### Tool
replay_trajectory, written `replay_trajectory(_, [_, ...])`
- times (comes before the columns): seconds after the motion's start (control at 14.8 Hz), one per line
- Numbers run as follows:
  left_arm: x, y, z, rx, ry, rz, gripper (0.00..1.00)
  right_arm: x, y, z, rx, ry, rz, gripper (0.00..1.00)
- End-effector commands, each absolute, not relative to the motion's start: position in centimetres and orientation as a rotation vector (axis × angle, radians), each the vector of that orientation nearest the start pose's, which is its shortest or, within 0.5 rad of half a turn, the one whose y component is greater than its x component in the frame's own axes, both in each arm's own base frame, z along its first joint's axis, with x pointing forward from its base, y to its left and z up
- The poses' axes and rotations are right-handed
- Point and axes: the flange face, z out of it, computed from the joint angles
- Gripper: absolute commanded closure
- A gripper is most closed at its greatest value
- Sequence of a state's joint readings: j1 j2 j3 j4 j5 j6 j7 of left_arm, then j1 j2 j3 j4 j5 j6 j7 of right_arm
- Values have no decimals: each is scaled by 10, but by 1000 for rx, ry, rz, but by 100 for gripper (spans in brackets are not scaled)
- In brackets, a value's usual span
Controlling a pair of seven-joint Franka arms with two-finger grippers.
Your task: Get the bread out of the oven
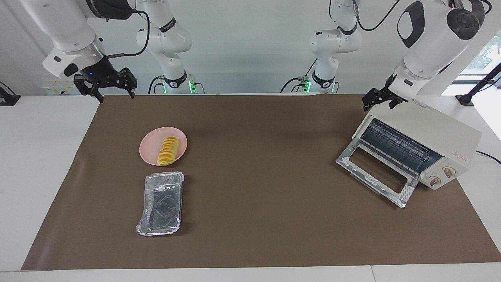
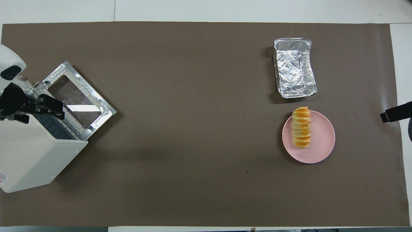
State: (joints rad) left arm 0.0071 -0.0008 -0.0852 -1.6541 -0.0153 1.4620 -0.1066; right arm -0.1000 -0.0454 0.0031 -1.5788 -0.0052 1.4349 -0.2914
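A brown mat [image 1: 258,188] covers most of a white table [image 1: 35,164], leaving pale margins bare at both ends and along the edge farthest from the robots. A seam in the white tabletop [image 2: 114,11] shows just outside the mat's edge in the overhead view. Above the table stands a plain, pale grey-white wall [image 1: 250,47], evenly lit. Low on this wall, near the right arm's end of the mat, sits a white socket box [image 1: 60,86]. At the left arm's end of the mat, a window [image 1: 485,55] lets in daylight with green foliage outside, and a black stand [image 1: 475,92] rests on the table beneath it.
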Motion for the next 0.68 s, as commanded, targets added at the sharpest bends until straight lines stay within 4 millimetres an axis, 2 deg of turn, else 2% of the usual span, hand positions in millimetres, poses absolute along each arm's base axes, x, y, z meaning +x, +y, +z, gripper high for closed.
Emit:
replay_trajectory(0.0, [530, -41, 583, -3136, -45, 292, 0, 533, -54, 606, -3115, -326, 98, 0])
replay_trajectory(0.61, [530, -41, 583, -3136, -45, 292, 0, 532, -56, 605, -3114, -319, 102, 0])
